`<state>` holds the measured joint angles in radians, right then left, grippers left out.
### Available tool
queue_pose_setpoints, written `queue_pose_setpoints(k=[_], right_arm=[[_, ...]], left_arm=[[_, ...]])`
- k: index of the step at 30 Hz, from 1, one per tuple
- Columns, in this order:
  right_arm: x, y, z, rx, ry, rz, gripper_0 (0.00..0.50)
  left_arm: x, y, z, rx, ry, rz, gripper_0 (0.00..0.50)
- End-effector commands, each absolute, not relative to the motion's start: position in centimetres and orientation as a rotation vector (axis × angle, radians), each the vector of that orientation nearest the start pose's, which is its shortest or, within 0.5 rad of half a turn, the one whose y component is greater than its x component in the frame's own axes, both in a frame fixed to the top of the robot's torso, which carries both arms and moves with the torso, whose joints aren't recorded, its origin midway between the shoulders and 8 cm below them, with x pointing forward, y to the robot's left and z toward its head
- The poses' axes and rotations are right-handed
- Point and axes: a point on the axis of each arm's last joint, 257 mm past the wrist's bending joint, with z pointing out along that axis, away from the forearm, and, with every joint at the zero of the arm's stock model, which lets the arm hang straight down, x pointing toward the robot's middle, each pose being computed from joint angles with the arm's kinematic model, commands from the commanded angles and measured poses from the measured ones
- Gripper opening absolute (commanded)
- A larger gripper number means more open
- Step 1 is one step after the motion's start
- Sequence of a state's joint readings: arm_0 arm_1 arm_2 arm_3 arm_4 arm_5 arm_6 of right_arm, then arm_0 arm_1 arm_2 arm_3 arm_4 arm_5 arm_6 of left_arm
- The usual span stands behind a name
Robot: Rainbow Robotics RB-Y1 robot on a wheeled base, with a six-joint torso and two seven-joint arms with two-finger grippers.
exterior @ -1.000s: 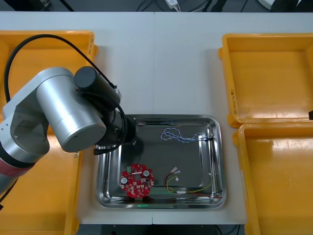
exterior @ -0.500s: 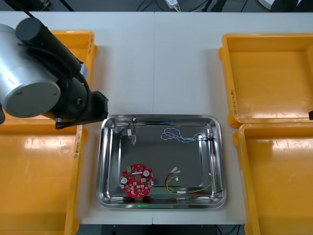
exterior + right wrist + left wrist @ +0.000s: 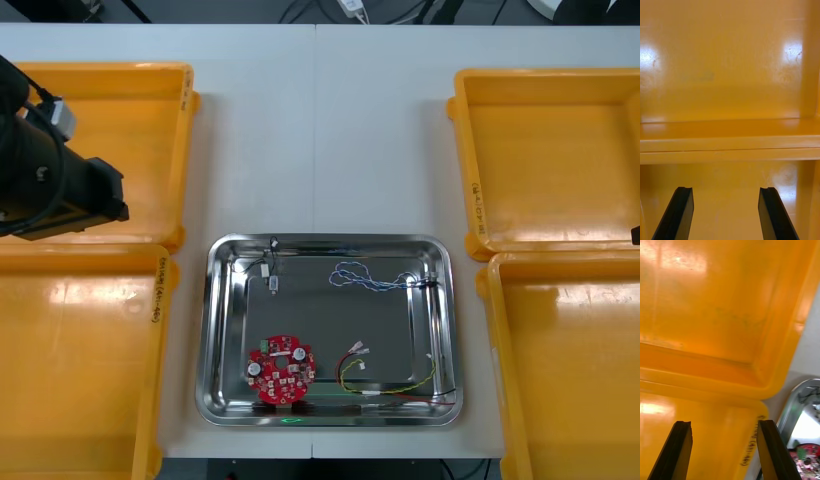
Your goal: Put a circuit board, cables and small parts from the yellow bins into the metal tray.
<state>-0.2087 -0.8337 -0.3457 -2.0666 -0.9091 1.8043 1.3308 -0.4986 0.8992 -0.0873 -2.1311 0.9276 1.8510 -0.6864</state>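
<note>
The metal tray [image 3: 216,330] lies at the table's middle. In it are a round red circuit board [image 3: 282,370], a twisted blue and white cable [image 3: 375,277], a red and yellow cable [image 3: 390,380] and a small metal part [image 3: 268,270] near its far left corner. My left arm [image 3: 55,185] hangs over the left yellow bins, apart from the tray. In the left wrist view my left gripper [image 3: 724,453] is open with nothing in it above the bin rims [image 3: 696,386]; beside it show the tray's corner [image 3: 790,405] and the circuit board [image 3: 807,463]. My right gripper [image 3: 726,215] is open over an orange bin [image 3: 730,75].
Two yellow bins stand on the left, far [image 3: 125,110] and near [image 3: 80,380], and two on the right, far [image 3: 560,160] and near [image 3: 570,380]. A sliver of the right arm [image 3: 635,235] shows at the right edge. White table [image 3: 320,130] lies beyond the tray.
My left arm has drawn back from the tray's far left corner to the left, over the bins. The small metal part it covered now lies in the tray.
</note>
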Motion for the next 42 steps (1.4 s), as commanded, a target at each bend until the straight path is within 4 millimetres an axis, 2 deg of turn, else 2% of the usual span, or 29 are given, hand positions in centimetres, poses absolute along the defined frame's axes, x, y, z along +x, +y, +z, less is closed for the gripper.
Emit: queue_pose_setpoints(k=[1,6,13,26,32,42], right_arm=[[40.5,-39.4,-13.1,-0.030,2.565,0.014,0.500],[40.5,-39.4,-13.1,-0.030,2.565,0.014,0.500],[40.5,-39.4,-13.1,-0.030,2.565,0.014,0.500],[40.5,-39.4,-13.1,-0.030,2.565,0.014,0.500],[40.5,-39.4,-13.1,-0.030,2.565,0.014,0.500],[40.5,-39.4,-13.1,-0.030,2.565,0.014,0.500]], left_arm=[[40.7,32.7,-13.1,-0.193,2.667,0.019,0.500],[39.5,35.3,-13.5,-0.221,2.691,0.042,0.500],[38.7,37.7,-13.6,-0.255,2.702,0.028,0.500],[39.8,41.1,-13.7,-0.112,2.718,0.035,0.500],[40.1,41.9,-13.9,-0.064,2.722,0.039,0.500],[40.0,41.7,-14.0,-0.048,2.725,0.035,0.500]])
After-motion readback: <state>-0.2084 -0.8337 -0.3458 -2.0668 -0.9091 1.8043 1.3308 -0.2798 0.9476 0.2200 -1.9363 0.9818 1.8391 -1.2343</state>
